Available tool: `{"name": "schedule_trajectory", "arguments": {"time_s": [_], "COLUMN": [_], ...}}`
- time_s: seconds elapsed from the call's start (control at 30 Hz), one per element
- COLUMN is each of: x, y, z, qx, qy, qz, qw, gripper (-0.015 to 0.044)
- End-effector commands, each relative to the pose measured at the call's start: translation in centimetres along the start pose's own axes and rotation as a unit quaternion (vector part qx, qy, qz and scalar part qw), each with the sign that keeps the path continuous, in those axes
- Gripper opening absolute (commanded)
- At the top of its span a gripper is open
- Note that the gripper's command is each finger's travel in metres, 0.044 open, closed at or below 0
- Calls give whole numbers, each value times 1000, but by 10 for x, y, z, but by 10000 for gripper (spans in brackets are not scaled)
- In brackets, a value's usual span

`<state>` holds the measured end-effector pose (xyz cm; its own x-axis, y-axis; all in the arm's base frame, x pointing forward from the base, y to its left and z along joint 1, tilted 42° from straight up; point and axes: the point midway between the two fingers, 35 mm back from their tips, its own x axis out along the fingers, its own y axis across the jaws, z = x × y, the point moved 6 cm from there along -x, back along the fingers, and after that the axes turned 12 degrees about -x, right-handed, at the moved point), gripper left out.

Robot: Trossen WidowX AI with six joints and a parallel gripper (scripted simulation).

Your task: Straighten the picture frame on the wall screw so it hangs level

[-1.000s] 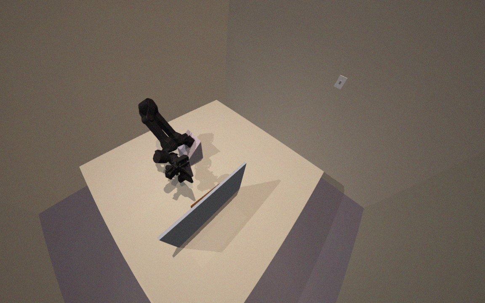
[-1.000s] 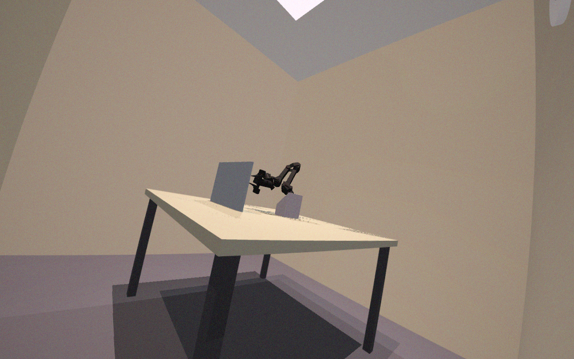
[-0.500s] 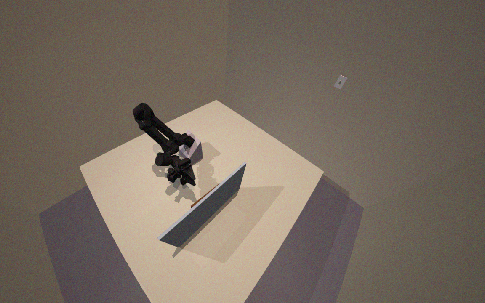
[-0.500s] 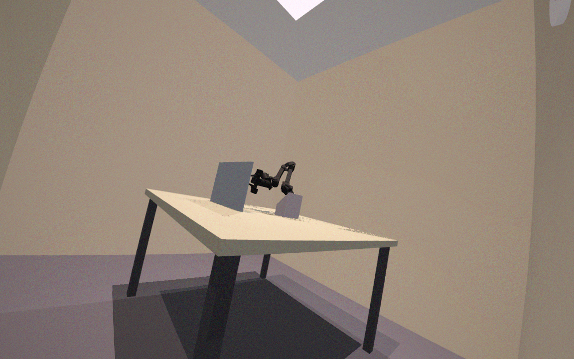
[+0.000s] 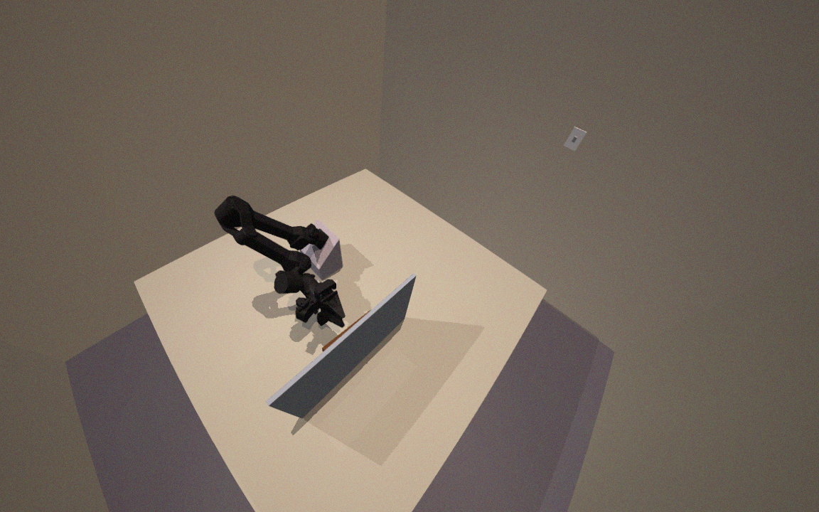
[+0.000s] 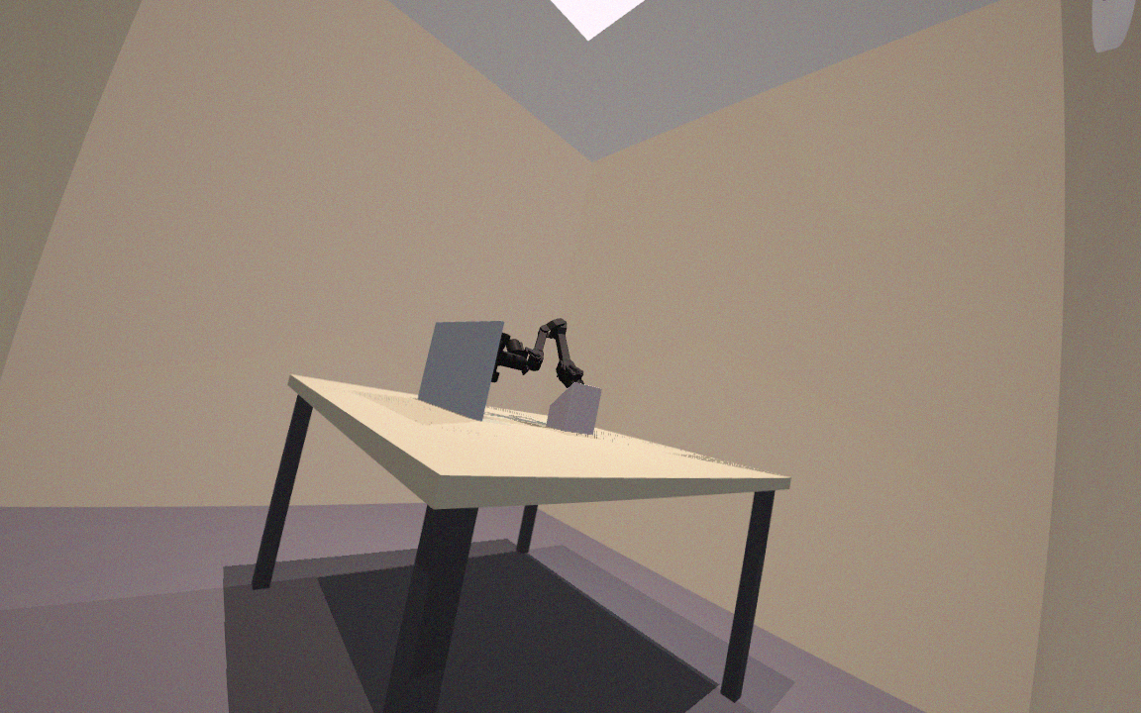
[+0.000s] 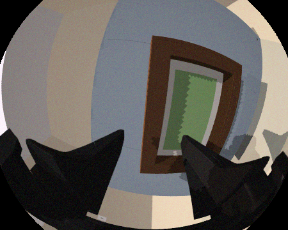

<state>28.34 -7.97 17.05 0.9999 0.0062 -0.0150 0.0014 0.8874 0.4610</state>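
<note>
Risk is lying in the closing grip: with the frame (image 7: 191, 104) sitting just ahead of the fingers and mostly over the right one, a pinch off-centre could be twisting it or nudging it off the screw. The gripper (image 7: 150, 149) is standing part open, holding nothing, the arm reaching level toward the panel (image 5: 343, 350).

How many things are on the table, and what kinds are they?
Black robot arm with open end effector: 1
Grey-blue upright wall panel: 1
Brown wooden picture frame with green picture: 1
Pale grey base block under the arm: 1
Total: 4
</note>
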Motion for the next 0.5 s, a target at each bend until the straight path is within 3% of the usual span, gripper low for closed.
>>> {"name": "schedule_trajectory", "arguments": {"time_s": [0.0, 0.47], "x": [2, 11], "y": [1, 1], "z": [1, 2], "qx": [2, 2], "qy": [-3, -3], "qz": [1, 1], "qw": [1000, 1000], "gripper": [260, 260]}}
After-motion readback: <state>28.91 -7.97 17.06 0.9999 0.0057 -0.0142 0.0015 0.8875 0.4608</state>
